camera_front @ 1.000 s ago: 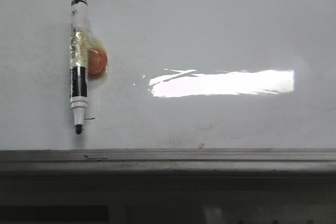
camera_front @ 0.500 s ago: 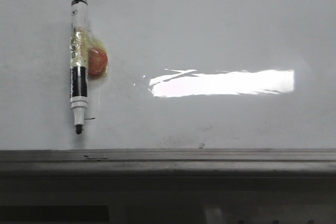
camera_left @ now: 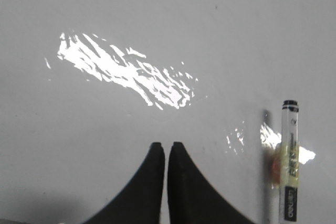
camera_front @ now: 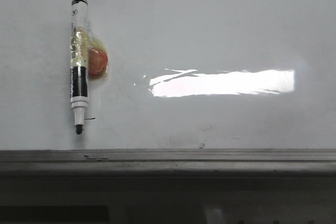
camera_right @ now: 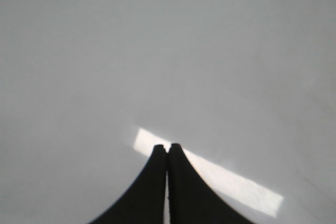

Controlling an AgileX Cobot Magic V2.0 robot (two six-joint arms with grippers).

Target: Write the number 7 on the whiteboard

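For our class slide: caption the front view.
Uncapped marker lies on a whiteboard bearing no 7.

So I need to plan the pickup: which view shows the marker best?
The front view: the whole marker shows, tip down, orange blob beside it. The left wrist view cuts off its lower part; the right wrist view shows none of it.

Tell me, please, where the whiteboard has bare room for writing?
The whiteboard is bare everywhere right of the marker, from the top edge of the front view down to the grey ledge, glare patch included. Only the left side is taken, by the marker and its orange holder.
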